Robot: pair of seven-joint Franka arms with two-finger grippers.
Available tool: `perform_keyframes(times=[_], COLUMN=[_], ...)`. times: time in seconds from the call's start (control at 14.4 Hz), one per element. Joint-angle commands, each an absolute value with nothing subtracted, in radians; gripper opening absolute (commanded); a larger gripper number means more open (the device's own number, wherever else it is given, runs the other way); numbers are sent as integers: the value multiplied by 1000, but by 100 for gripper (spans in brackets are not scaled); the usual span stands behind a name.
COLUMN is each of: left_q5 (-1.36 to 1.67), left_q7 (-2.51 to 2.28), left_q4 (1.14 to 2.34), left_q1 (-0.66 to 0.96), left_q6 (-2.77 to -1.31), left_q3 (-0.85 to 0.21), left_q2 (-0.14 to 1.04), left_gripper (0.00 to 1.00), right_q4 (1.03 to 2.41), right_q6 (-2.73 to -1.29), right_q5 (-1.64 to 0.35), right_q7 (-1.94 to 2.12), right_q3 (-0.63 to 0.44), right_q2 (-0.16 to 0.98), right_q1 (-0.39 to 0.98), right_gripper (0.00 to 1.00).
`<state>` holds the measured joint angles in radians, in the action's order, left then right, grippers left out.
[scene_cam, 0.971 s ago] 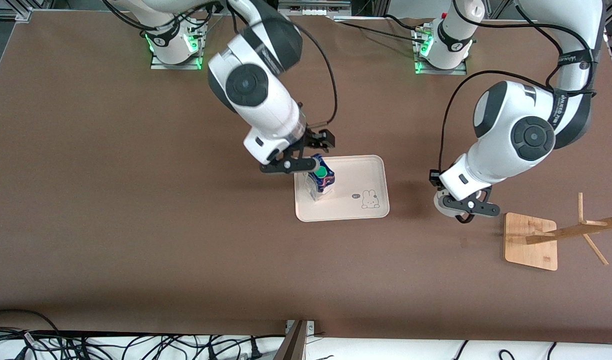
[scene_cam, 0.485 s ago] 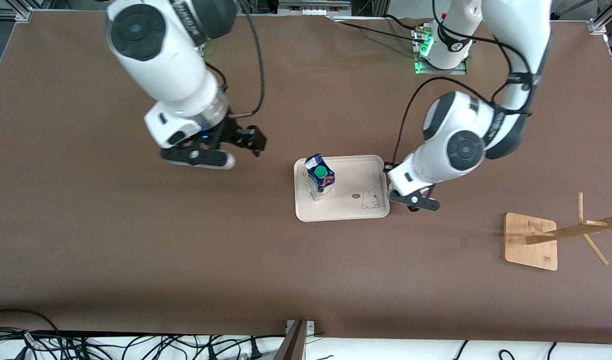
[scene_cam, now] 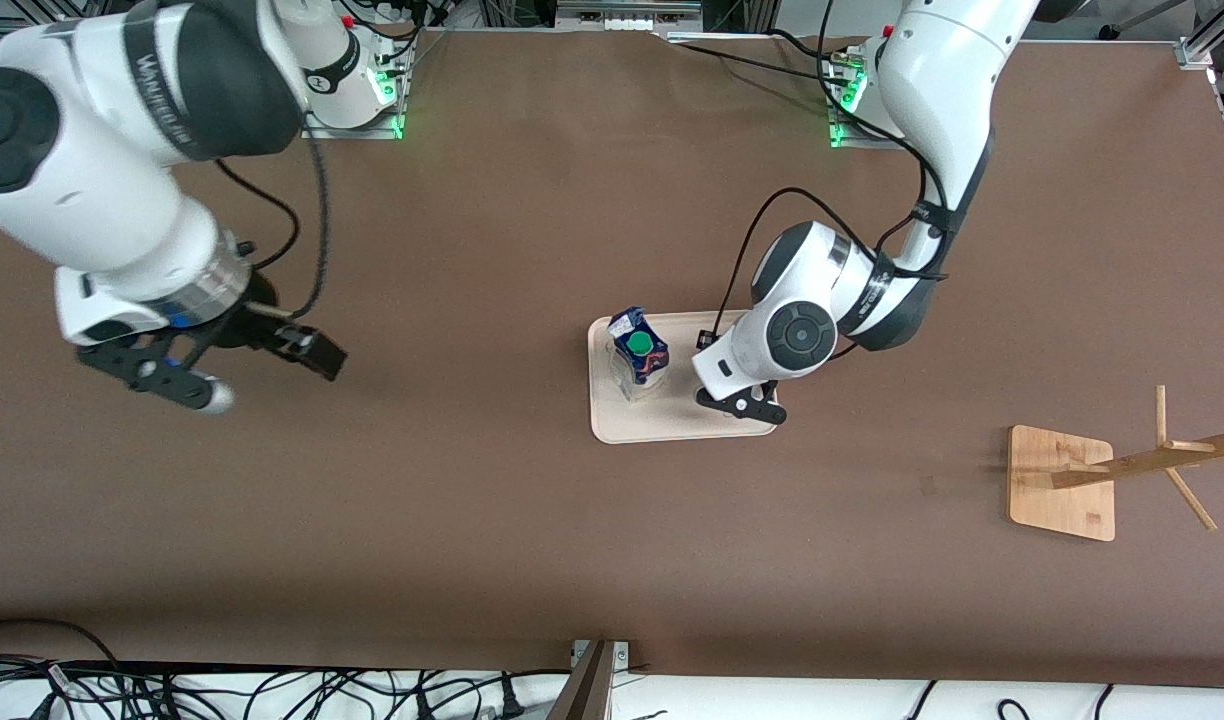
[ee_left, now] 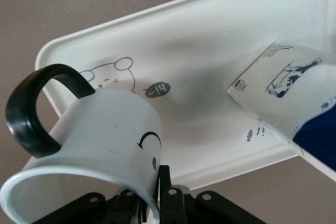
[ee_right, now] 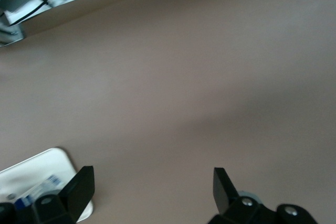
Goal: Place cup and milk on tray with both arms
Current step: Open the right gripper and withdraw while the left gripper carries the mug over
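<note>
The cream tray (scene_cam: 672,428) lies mid-table, and the milk (scene_cam: 638,355) stands upright in it at the end toward the right arm. My left gripper (scene_cam: 744,406) hangs over the tray's bunny end, and its wrist hides the cup in the front view. In the left wrist view the white cup (ee_left: 105,135) tilts over the tray (ee_left: 210,51), its black handle up, near the milk (ee_left: 294,98). My left gripper (ee_left: 157,200) is shut on the cup's rim wall. My right gripper (scene_cam: 262,378) is open and holds nothing, over bare table toward the right arm's end.
A wooden rack on a square base (scene_cam: 1062,482) stands toward the left arm's end, its pegs leaning outward. Cables run along the table edge nearest the front camera (scene_cam: 272,690). The right wrist view catches a corner of the tray (ee_right: 39,169).
My right gripper left the milk and swung away over bare table toward its own end. My left gripper carried the cup from beside the rack to over the tray.
</note>
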<state>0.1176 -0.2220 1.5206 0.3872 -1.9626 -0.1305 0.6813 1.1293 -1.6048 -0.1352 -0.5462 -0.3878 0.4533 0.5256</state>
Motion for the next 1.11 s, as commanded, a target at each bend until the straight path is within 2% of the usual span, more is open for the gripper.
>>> perform_keyframes(times=[0.0,0.35,0.62,0.9,0.97,1.04], left_q5=[120,117,120,130,130,130], left_q7=[-226,-227,-229,-229,-227,-227], left_q4=[1459,1460,1460,1460,1460,1460], left_q1=[405,410,411,410,408,408], left_q6=[-1937,-1936,-1936,-1934,-1934,-1936], left_q3=[-120,-115,-110,-106,-106,-104], left_q2=[729,749,752,750,750,750], left_gripper=[0,0,0,2,18,25], right_q4=[1138,1134,1127,1124,1124,1124], right_q6=[-1591,-1525,-1516,-1532,-1532,-1532], right_q5=[-121,-123,-118,-121,-121,-121], right_q7=[-377,-178,-161,73,71,69], right_q3=[-385,-391,-419,-434,-433,-427], right_q2=[446,442,439,439,439,439], right_q1=[444,339,336,307,307,307], right_gripper=[100,100,100,100,100,100])
